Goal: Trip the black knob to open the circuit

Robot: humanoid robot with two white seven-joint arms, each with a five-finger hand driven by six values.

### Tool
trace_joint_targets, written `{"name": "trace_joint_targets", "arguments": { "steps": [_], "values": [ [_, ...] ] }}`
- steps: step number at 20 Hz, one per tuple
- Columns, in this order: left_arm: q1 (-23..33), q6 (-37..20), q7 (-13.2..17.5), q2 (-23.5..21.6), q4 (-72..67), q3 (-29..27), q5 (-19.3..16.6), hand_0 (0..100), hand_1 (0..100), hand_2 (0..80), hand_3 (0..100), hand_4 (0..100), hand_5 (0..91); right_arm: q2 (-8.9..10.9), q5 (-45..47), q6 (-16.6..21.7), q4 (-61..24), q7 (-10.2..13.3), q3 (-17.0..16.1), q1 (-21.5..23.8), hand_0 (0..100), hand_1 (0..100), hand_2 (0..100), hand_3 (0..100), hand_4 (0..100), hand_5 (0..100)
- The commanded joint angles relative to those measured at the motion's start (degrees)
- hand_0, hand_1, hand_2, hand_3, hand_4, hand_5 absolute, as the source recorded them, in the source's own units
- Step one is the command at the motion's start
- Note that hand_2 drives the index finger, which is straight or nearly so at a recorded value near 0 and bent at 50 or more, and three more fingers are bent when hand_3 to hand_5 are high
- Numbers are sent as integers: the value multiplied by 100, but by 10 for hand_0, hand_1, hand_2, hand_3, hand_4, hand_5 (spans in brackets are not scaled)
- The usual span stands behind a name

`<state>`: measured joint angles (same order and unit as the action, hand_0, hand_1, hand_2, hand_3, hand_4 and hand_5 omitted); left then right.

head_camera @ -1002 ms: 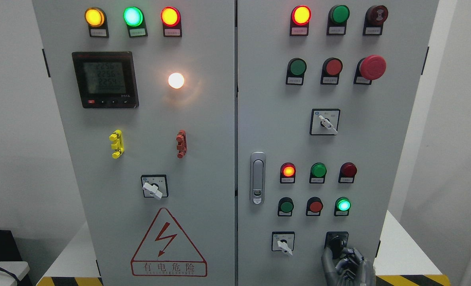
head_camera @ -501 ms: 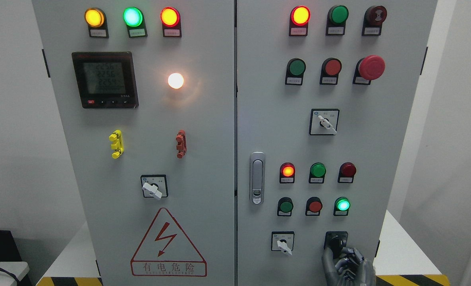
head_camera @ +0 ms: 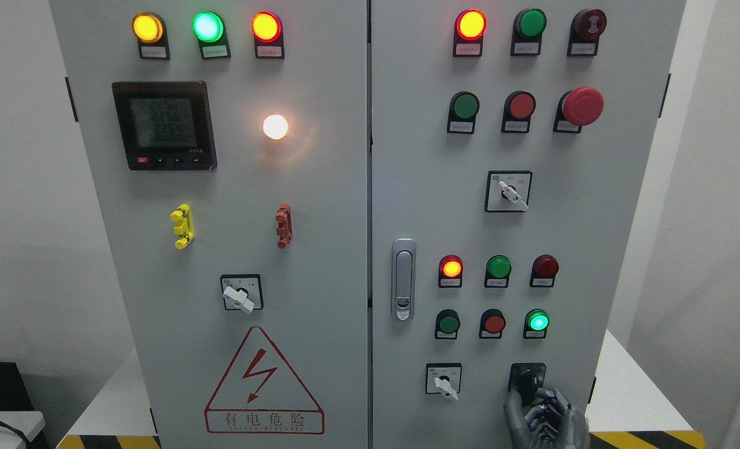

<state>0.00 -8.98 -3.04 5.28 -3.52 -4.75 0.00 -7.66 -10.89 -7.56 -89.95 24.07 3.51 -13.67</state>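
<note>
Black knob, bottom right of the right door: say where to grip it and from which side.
Grip the black knob by its raised bar-shaped handle, fingers on its two flat sides. Come from below right, where the right robot hand already sits against it; the white selector lies left.

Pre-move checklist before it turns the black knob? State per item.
1. Right hand at the black knob: ok.
2. Fingers closed on the knob: ok, they wrap its lower part.
3. Knob already tripped: cannot tell, the hand covers part of it.
4. White selector beside it untouched: ok.
5. Green lamp above lit: ok.
6. Left hand clear: cannot tell, out of view.
</note>
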Motion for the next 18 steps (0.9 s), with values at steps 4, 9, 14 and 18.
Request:
{"name": "trace_joint_targets", "arguments": {
  "steps": [4,9,14,18],
  "values": [
    [-44,2,-3,-1,0,0,-193,120,389,0,0,0,0,28,-1,0,-13,2,-17,5,430,785,490,867,901,960],
    [-44,2,-3,-1,0,0,-193,120,389,0,0,0,0,46,-1,9,-13,2,-35,5,427,787,491,867,901,960],
    [-44,2,-3,-1,0,0,-184,120,389,0,0,0,0,46,-124,35,-13,10,-44,5,426,788,490,867,900,960],
    [-44,2,-3,-1,0,0,-193,120,389,0,0,0,0,55,-195,71,-13,10,-44,14,425,789,490,867,900,960]
  ]
}}
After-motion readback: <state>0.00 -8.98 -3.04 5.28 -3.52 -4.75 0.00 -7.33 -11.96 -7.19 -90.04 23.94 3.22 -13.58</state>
